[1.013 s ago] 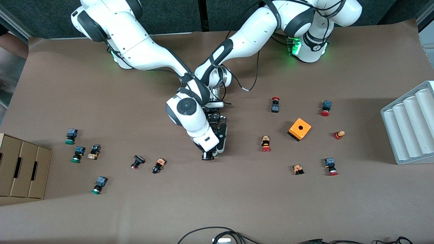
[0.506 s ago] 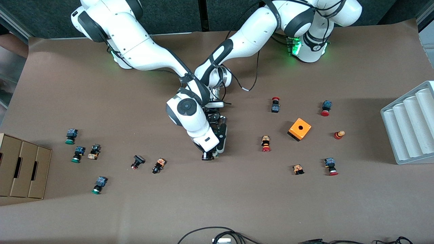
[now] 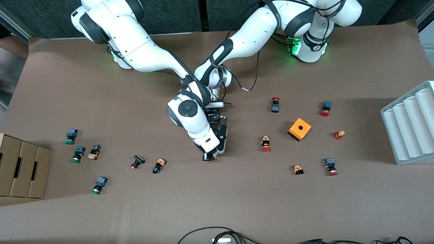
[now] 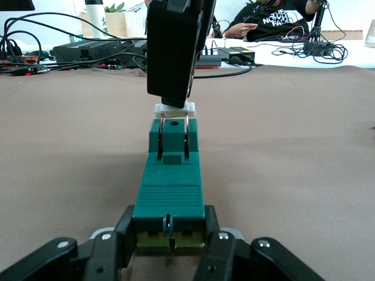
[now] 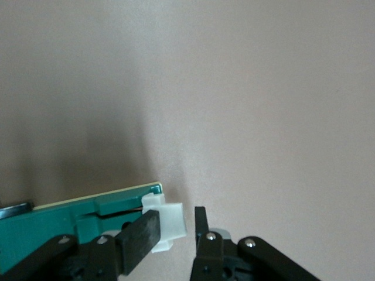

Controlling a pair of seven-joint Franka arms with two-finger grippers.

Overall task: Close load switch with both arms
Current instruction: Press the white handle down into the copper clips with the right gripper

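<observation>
the switch [image 4: 169,193] is held up off the table [image 3: 237,203], near the middle, under the two arms where they meet. it is a long green block with a white tab [image 4: 174,108] at one end.

the left gripper [image 4: 170,246] is shut tight on one end of the green block, a finger [image 4: 120,240] on each side. the right gripper [image 5: 176,234] comes down on top of the white tab at the other end. its fingers are close together, with one finger [image 5: 140,237] pressed on the side of the tab [image 5: 167,225], so it looks like it pinches the tab.

to do this step well, i think the left gripper should hold the block still so it cannot slide or tip. the right gripper should push the tab along the block, straight and slow, until it sits down flat. if it pushes crooked, the tab may slip out or the block may twist.

some things are hard to see. in the front view the right arm [image 3: 195,122] covers almost all of the switch, and only a tiny bit shows by the fingertips. the right wrist view cuts off most of the block. i cannot tell how far the tab has gone, or if it has clicked. i cannot see how well the other finger [image 5: 202,231] touches the tab.

small buttons [image 3: 266,144] and an orange cube [image 3: 299,129] lie well apart from the work.
</observation>
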